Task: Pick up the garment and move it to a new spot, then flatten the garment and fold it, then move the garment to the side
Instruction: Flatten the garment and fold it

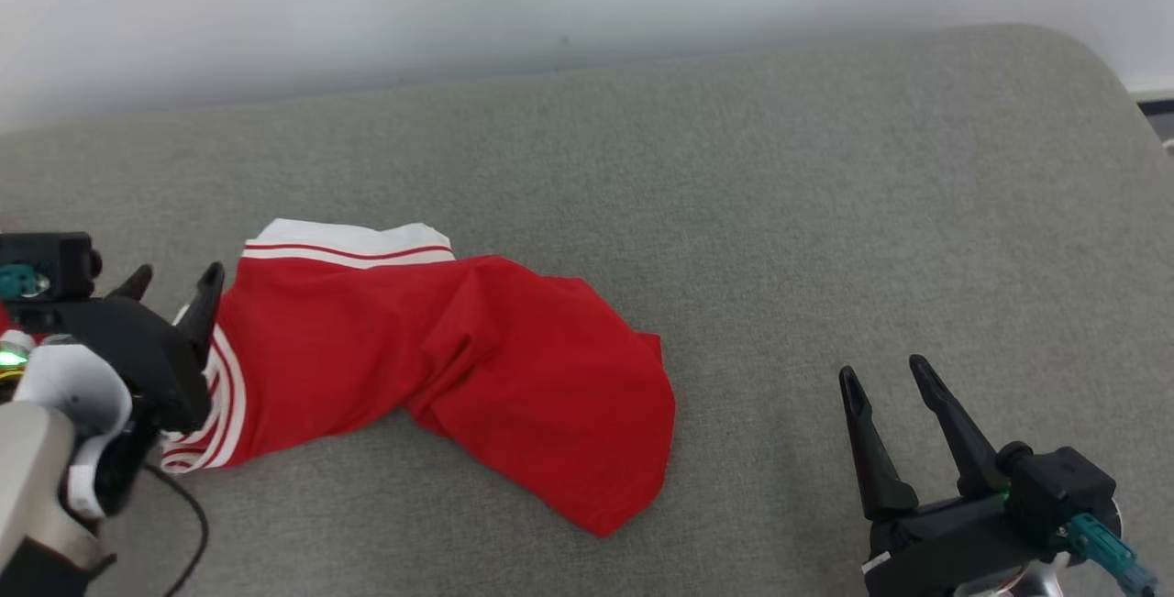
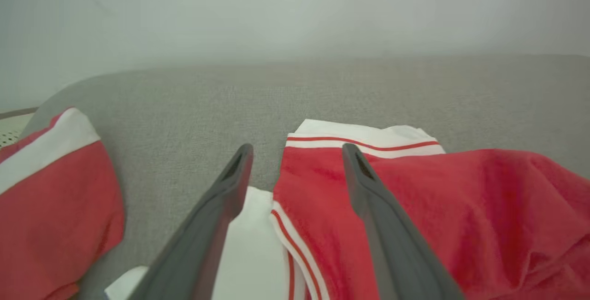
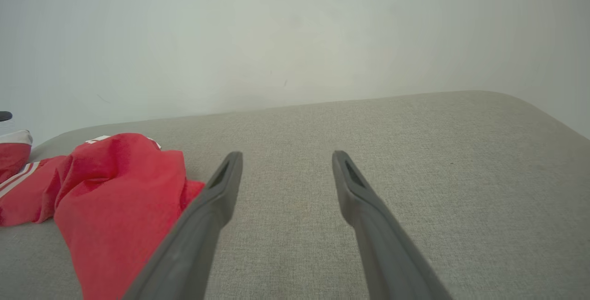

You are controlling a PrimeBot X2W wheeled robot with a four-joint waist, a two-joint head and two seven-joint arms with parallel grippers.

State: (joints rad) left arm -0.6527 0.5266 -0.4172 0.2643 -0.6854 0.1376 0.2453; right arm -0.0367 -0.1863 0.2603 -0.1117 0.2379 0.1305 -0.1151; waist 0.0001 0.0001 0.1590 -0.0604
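Observation:
A red garment with white bands and thin red stripes lies crumpled on the grey cushioned surface, left of centre. My left gripper stands open over the garment's left striped edge, nothing clamped between its fingers. In the left wrist view the garment spreads to the right, and the left gripper straddles its striped corner. My right gripper is open over bare fabric, well to the right of the garment. The right wrist view shows the right gripper apart from the garment at its left.
Another red and white piece of cloth lies at the left in the left wrist view; whether it joins the garment I cannot tell. A pale wall runs behind the surface. The surface's rounded right edge drops off at the far right.

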